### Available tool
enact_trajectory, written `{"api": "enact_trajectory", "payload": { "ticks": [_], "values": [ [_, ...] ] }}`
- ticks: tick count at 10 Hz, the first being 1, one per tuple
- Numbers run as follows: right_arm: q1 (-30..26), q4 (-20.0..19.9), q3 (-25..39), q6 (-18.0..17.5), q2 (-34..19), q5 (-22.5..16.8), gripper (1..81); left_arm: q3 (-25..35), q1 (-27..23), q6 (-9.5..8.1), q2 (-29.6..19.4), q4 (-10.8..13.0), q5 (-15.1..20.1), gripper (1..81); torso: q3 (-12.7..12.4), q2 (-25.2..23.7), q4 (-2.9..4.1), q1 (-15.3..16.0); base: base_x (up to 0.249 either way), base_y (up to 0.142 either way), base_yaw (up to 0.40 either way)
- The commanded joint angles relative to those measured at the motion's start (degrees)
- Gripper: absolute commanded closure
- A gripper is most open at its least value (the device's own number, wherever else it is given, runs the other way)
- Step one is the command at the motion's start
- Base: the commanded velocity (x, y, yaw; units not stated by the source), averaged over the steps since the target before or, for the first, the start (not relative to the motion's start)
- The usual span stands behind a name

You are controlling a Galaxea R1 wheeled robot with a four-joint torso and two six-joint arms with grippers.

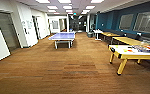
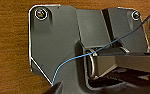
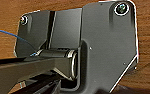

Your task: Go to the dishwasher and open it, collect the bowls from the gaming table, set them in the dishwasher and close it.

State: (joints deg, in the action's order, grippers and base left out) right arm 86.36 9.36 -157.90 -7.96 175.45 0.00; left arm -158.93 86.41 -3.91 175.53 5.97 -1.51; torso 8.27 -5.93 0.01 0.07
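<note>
Although papers hang on the white wall (image 1: 28, 24) at the left, none of their writing can be read. At the right edge of the head view stands the gaming table (image 1: 131, 53), a white-topped counter on yellow legs; its long axis runs across the view toward the right edge, and colourful game boxes (image 1: 142, 48) lie on it. Bowls cannot be made out there. Behind it stand yellow-wood tables (image 1: 127, 40); a blue ping-pong table (image 1: 63, 36) sits mid-room on open brown carpet (image 1: 66, 70). Whether either tool is open or closed, I cannot tell.
</note>
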Motion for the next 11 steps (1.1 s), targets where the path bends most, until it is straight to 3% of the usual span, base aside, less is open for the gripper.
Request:
{"api": "enact_trajectory", "payload": {
  "ticks": [1, 11],
  "values": [
    [-2.9, 0.4, 0.2, 0.2, 0.4, -2.9, 1.0, 0.1, -2.7, -0.04, 0.1, -0.3, 2.9, 1.0, 0.0, 0.0, 0.0, 0.0, 0.207, 0.0, 0.0],
    [-2.9, 1.8, 0.2, 0.2, 0.9, -2.9, 1.0, -0.1, -2.8, -0.13, 0.2, -0.4, 2.9, 1.0, 0.0, 0.0, 0.0, 0.0, 0.233, 0.0, 0.0]
  ]
}}
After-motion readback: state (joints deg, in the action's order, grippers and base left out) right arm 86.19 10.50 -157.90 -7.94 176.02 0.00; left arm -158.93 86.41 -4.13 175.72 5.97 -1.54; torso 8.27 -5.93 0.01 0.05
